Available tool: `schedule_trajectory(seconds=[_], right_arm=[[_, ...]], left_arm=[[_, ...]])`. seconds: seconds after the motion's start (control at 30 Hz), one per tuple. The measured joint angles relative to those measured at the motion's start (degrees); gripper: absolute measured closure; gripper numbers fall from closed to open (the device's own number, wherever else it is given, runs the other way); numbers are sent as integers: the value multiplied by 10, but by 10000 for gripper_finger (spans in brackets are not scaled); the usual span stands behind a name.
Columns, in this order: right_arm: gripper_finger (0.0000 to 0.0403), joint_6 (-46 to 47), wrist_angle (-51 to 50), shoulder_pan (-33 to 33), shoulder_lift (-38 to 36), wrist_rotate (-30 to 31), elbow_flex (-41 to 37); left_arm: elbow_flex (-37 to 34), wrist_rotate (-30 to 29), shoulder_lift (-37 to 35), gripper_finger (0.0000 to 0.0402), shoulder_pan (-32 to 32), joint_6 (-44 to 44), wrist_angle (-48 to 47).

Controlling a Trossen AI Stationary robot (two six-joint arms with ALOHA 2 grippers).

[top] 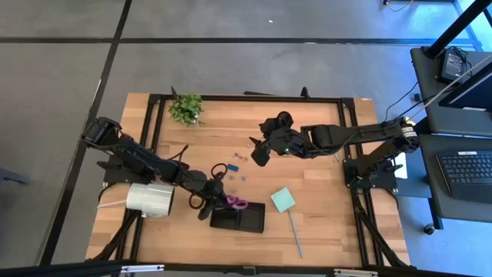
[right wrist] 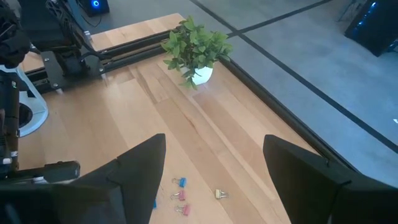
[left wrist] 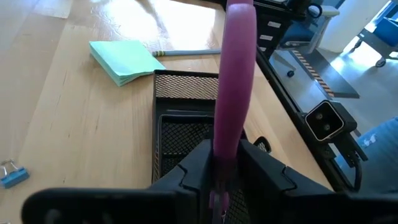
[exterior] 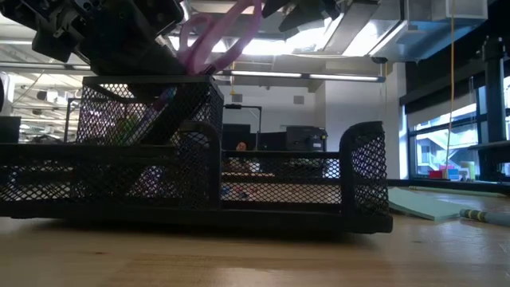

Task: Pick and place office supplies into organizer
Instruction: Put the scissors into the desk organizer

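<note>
purple scissors (left wrist: 235, 81) being lowered into organizer (top: 238, 218), gripped by left gripper (top: 217, 201); right gripper (top: 260, 152) spread, empty; sticky pad (top: 282, 199), stick (top: 295, 235), clips (right wrist: 181, 196) left on table (top: 323, 200).

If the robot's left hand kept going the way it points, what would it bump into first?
Most likely the black organizer. The left hand, with the purple scissors between its fingers, points down into its mesh compartment, so the scissors' tip would probably meet the bottom first, though depth is hard to judge.

Robotics lab in an office space, wooden table (top: 323, 192) in metal frame, ceiling lights (exterior: 343, 77), side-desk keyboard (top: 467, 165)
</note>
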Motion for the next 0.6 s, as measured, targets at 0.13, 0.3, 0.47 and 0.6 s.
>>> schedule_trajectory(seconds=[0.13,0.3,0.47,0.6], right_arm=[[129,0,0,0,0,0,0],[129,0,-1,0,0,0,0],[129,0,-1,0,0,0,0],[129,0,-1,0,0,0,0]], left_arm=[[0,0,-22,309,0,-9,-43],[-1,-4,-46,279,-1,-7,-76],[-1,-7,-50,265,-3,-5,-82],[-1,-9,-50,266,-6,-5,-82]])
